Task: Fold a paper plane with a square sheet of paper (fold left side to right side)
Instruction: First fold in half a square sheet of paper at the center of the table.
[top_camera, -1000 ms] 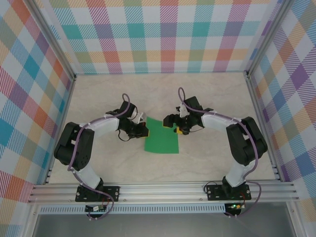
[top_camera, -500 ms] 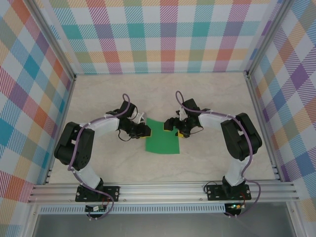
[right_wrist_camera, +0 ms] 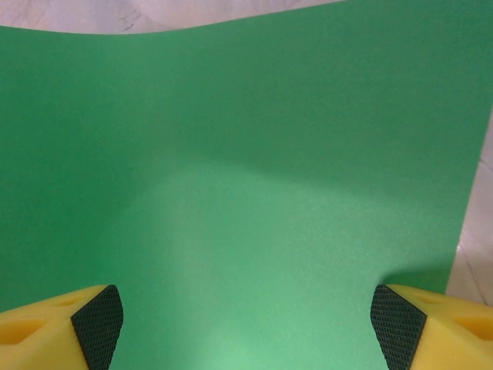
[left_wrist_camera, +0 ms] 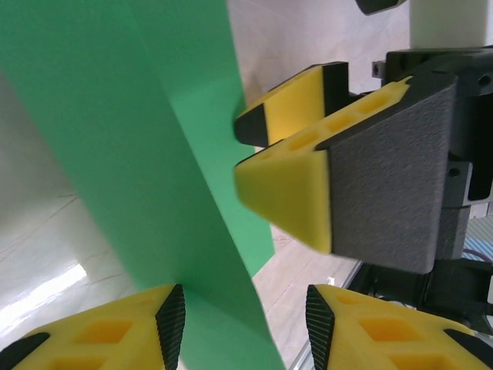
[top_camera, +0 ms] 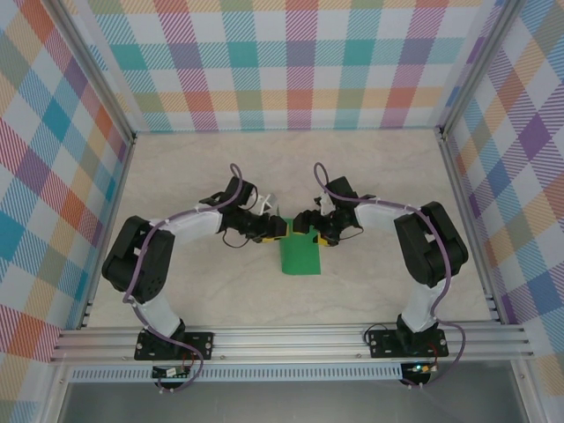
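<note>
The thin, bright green square sheet of paper (top_camera: 300, 260) lies on the pale marbled counter (top_camera: 379, 167). From above it reads as a narrow upright rectangle with its left part lifted off the surface. The left gripper (top_camera: 276, 230) sits at the sheet's far left corner and the right gripper (top_camera: 304, 224) at its far edge just beside that, the two nearly meeting over the paper. Seen from the left wrist, the raised part of the sheet (left_wrist_camera: 115, 116) stands as a steep flap whose edge runs down between the left gripper's yellow, black-padded fingers (left_wrist_camera: 100, 335). Those jaws stand partly apart: the flap lies by one pad with a clear gap to the other, so it is not clamped. In the same view the right gripper (left_wrist_camera: 240, 150) faces the flap from the side, one yellow fingertip at the paper's edge; whether it touches cannot be told. From the right wrist the sheet (right_wrist_camera: 246, 154) spreads smooth and unmarked beyond that gripper's fingers (right_wrist_camera: 54, 327), which stand wide apart over the paper and hold nothing. A strip of counter shows past the sheet's far edge.
</note>
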